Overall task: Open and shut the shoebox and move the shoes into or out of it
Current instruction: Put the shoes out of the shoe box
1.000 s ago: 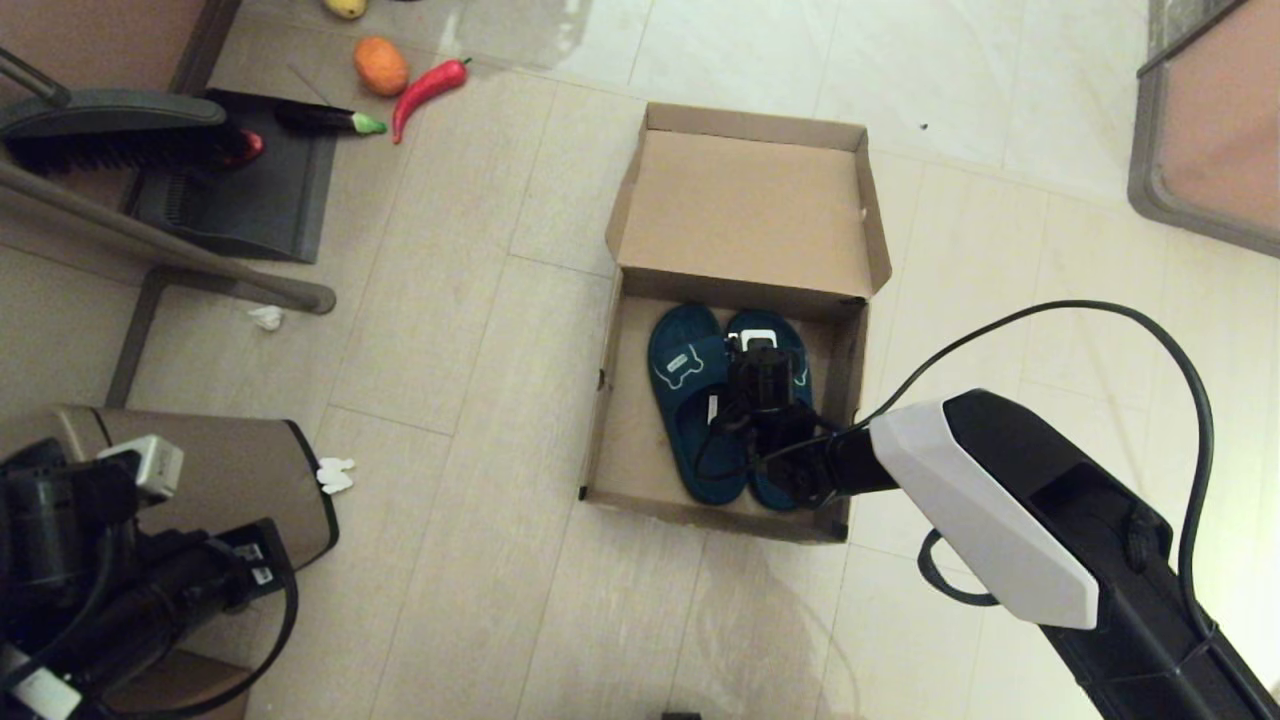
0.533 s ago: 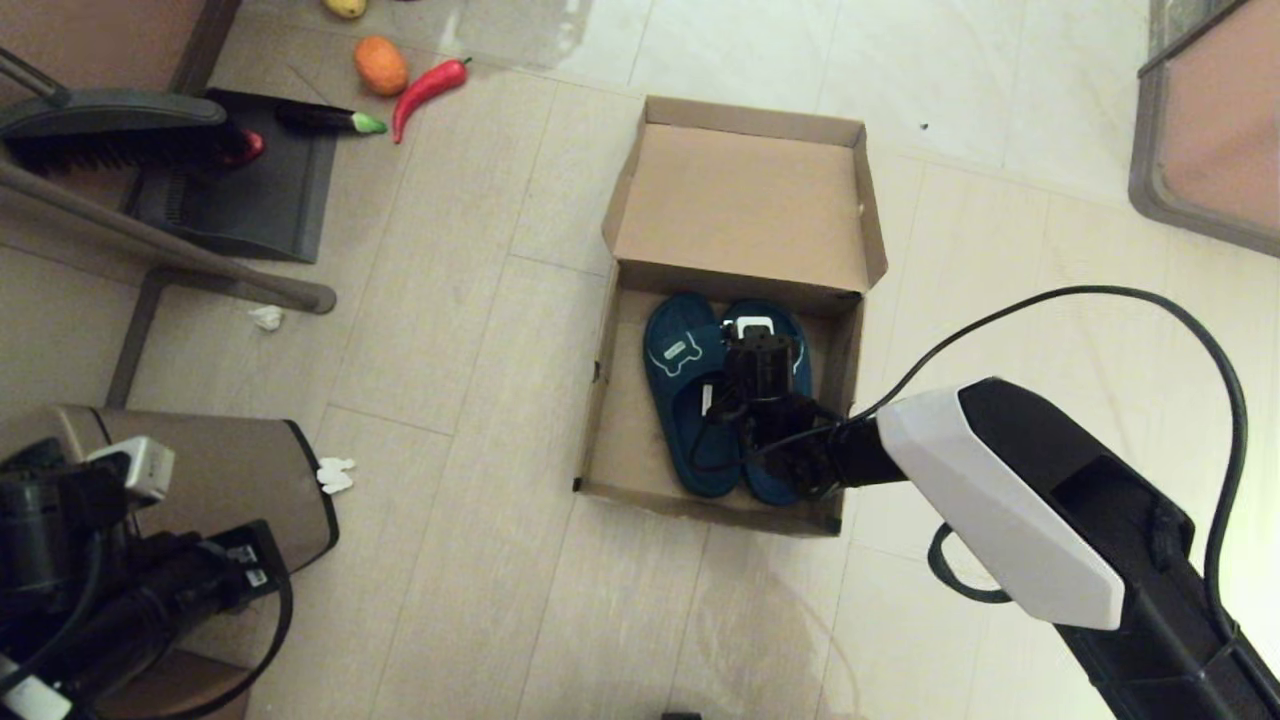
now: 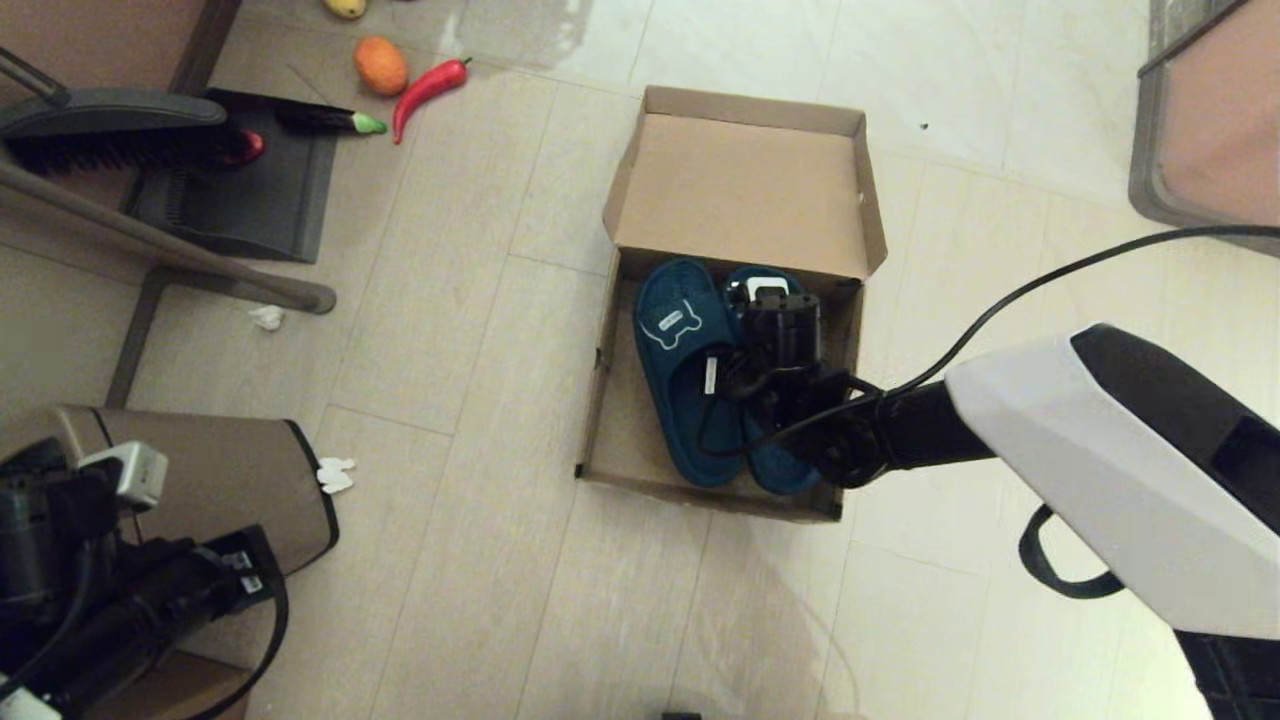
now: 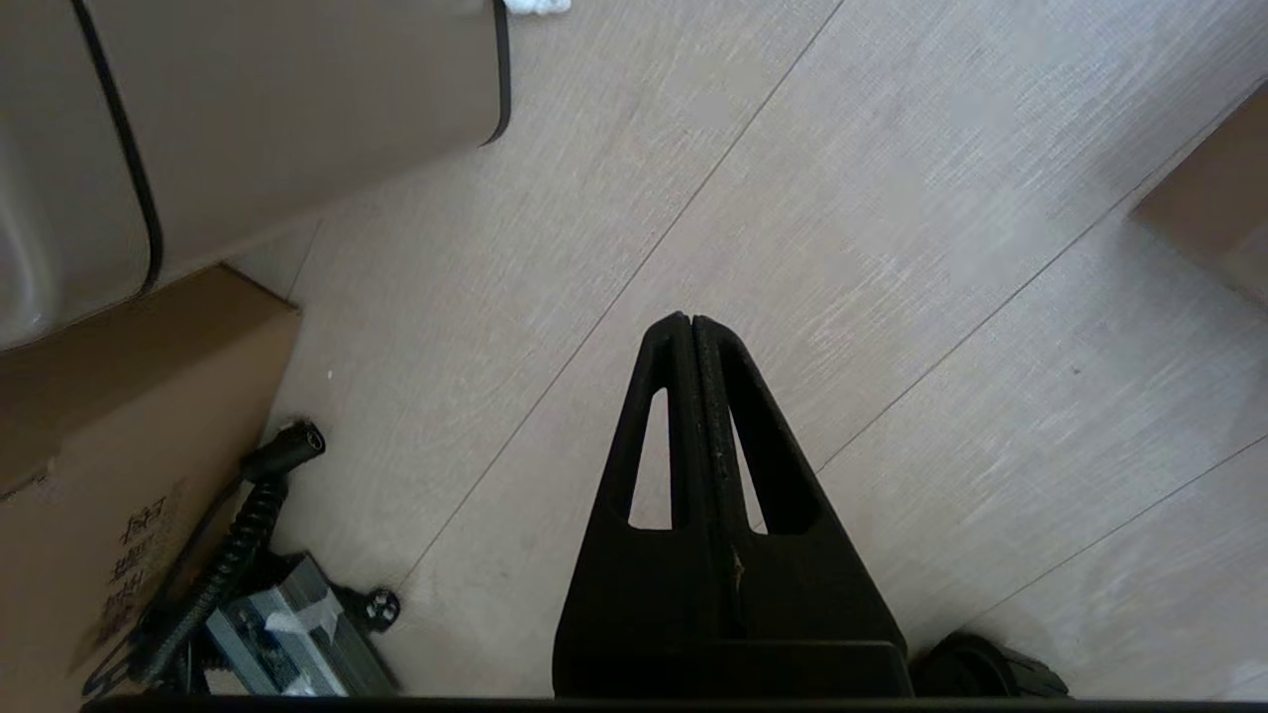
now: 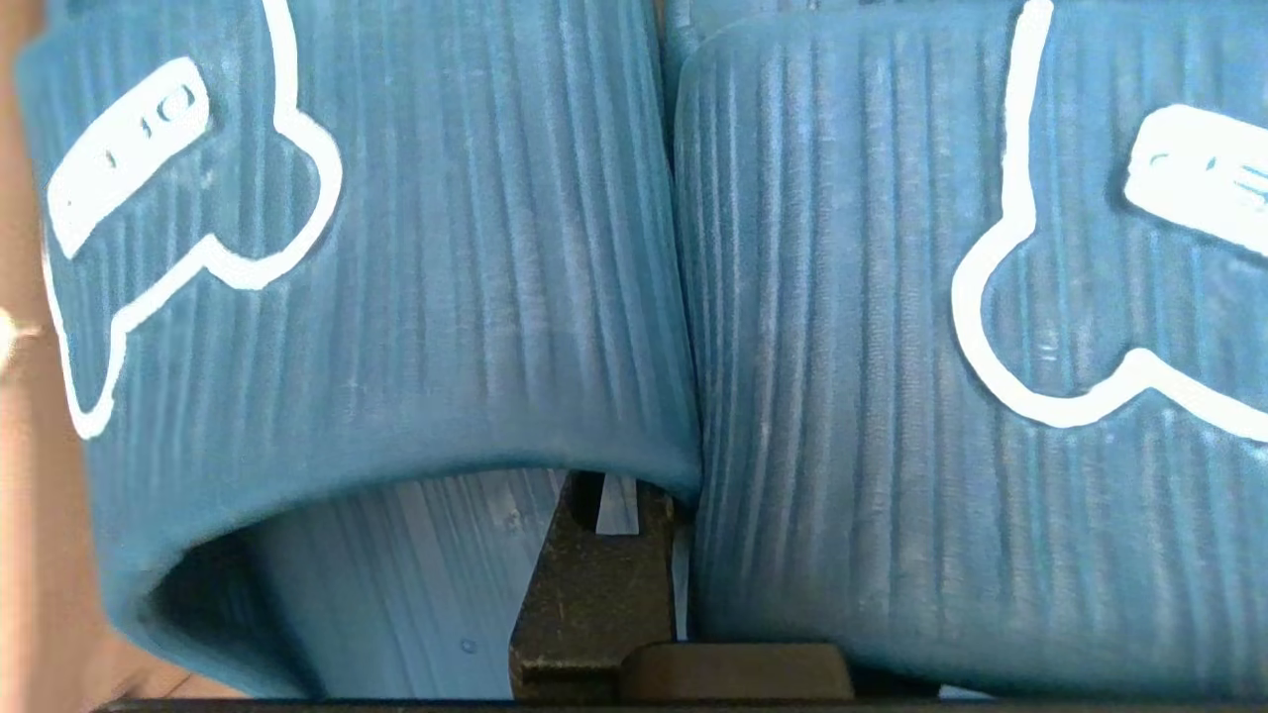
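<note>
The shoebox (image 3: 612, 420) stands open on the floor, its lid (image 3: 745, 190) folded back on the far side. The two navy shoes (image 3: 685, 385) are being lifted side by side out of it, toes toward the back wall. My right gripper (image 3: 778, 325) is shut on their two straps (image 5: 684, 297) pressed together. One finger (image 5: 594, 584) shows under a strap (image 5: 396, 297); the other is hidden by the second slipper (image 5: 892, 396). My left gripper (image 4: 690, 327) hangs shut and empty over bare floor at the lower left.
A tan trash bin (image 3: 220, 480) and a darker printed carton (image 4: 89, 475) sit by the left arm. A dustpan with a brush (image 3: 240, 190), an orange (image 3: 380, 65), a chili (image 3: 428, 88) and an eggplant (image 3: 325, 120) lie at far left. Furniture (image 3: 1210, 120) stands at far right.
My right arm has risen and pushed farther away, carrying the shoes up with it. The box has shifted slightly away. The left arm has stayed put.
</note>
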Available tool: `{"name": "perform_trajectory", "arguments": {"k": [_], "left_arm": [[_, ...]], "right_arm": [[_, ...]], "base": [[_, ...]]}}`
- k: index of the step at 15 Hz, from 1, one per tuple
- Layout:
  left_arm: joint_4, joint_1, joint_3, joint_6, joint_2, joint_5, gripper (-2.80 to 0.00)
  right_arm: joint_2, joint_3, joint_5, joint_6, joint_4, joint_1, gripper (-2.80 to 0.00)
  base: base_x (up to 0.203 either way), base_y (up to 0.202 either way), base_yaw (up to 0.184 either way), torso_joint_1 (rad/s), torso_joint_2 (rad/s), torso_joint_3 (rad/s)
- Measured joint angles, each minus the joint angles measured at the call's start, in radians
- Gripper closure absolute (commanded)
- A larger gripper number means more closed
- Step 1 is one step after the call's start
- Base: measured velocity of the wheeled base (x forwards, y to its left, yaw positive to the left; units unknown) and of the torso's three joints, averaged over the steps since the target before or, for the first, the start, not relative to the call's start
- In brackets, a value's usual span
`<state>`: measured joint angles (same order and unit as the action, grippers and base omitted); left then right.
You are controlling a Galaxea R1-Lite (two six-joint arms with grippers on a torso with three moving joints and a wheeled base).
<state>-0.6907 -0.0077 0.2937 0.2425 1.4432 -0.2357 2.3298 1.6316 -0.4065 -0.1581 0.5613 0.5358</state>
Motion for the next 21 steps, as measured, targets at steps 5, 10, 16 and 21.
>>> {"name": "perform_trajectory", "arguments": {"k": [5, 10, 16, 21], "left_arm": [[-0.001, 0.0, -0.009, 0.019, -0.003, 0.023, 0.0], [-0.001, 0.0, -0.014, 0.052, -0.003, 0.024, 0.0], [-0.002, -0.001, -0.003, 0.053, -0.004, 0.024, 0.0], [0.0, 0.0, 0.015, 0.052, -0.055, 0.024, 0.0]], "right_arm": [[-0.233, -0.162, -0.001, 0.002, -0.035, 0.025, 0.0], [-0.512, -0.437, -0.006, 0.001, -0.102, -0.05, 0.0], [-0.65, -0.666, 0.083, -0.004, -0.146, -0.415, 0.0], [-0.512, -0.663, 0.13, -0.043, -0.139, -0.521, 0.0]], "base": [[0.0, 0.0, 0.0, 0.0, 0.0, 0.0], [0.0, 0.0, 0.0, 0.0, 0.0, 0.0], [0.0, 0.0, 0.0, 0.0, 0.0, 0.0], [0.0, 0.0, 0.0, 0.0, 0.0, 0.0]]}}
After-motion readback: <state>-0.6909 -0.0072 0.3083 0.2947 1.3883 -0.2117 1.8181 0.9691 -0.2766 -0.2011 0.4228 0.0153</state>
